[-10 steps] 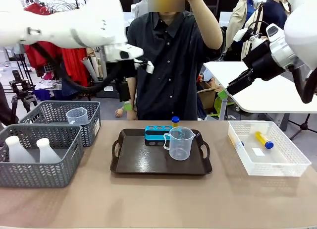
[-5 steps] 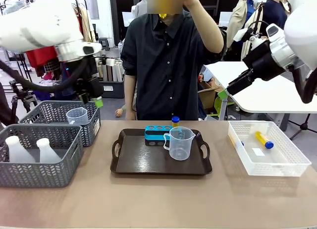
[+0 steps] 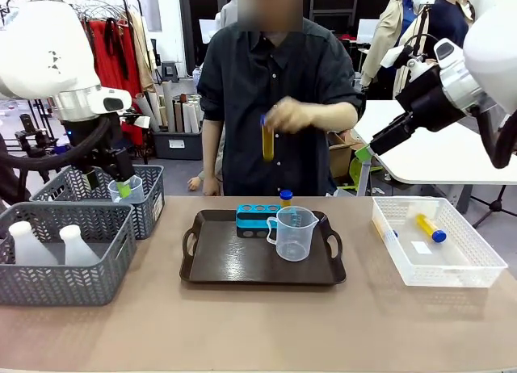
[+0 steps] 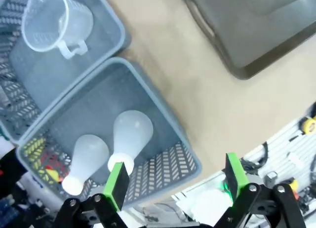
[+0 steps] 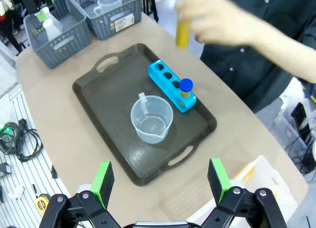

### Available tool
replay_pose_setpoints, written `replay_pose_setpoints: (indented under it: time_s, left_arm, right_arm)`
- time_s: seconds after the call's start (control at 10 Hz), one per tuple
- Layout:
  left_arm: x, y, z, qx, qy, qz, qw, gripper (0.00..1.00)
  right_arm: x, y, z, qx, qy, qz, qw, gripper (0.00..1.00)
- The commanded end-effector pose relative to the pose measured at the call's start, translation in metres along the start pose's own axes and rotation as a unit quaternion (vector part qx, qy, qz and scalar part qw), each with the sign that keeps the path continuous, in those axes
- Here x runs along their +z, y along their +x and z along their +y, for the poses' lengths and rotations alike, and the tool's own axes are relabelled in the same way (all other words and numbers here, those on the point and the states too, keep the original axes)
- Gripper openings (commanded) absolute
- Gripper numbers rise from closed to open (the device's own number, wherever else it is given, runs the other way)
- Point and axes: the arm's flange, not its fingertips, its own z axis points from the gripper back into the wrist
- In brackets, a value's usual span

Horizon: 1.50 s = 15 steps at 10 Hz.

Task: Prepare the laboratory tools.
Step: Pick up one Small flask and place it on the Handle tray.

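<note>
On the dark tray [image 3: 226,260] a blue tube rack [image 3: 257,220] holds one blue-capped tube of yellow liquid [image 3: 285,198], with a clear handled beaker [image 3: 292,232] beside it. The person's hand holds another yellow tube [image 3: 267,139] upright above the rack. My left gripper [image 3: 113,183] hangs open over the two grey baskets; its wrist view looks down on two white conical flasks [image 4: 131,134] beside its left pad. My right gripper [image 3: 367,152] is raised at the right, open and empty, its pads [image 5: 102,181] to the right of the tray [image 5: 108,95], rack [image 5: 170,85] and beaker [image 5: 151,119].
The near grey basket [image 3: 97,276] holds the flasks; the far one [image 3: 149,203] holds a second clear beaker [image 3: 125,189]. A white lattice bin [image 3: 477,264] at the right holds a yellow tube [image 3: 430,228]. Bare table lies in front of the tray.
My left arm swung from the middle to the left and came down over the baskets. The person's hand dropped from head height to chest height with a yellow tube. The right arm stayed still.
</note>
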Motion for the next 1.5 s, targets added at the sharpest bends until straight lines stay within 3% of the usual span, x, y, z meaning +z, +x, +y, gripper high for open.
replay_pose_setpoints:
  time_s: [0.0,0.5,1.0,1.4]
  left_arm:
    - [-0.001,-0.001,0.005,0.01,-0.01,0.006,1.0,1.0]
    - [-0.003,-0.001,0.004,0.005,-0.003,0.005,1.0,1.0]
    - [-0.023,-0.024,0.092,0.167,-0.005,0.018,0.986,1.0]
    - [-0.057,-0.024,0.076,0.239,-0.003,0.024,0.971,1.0]
  right_arm:
    - [0.001,0.001,0.0,-0.004,0.007,-0.005,1.0,1.0]
    - [0.001,0.001,0.0,-0.004,0.007,-0.005,1.0,1.0]
    - [0.001,0.001,0.0,-0.004,0.007,-0.005,1.0,1.0]
    - [0.001,0.001,0.0,-0.004,0.007,-0.005,1.0,1.0]
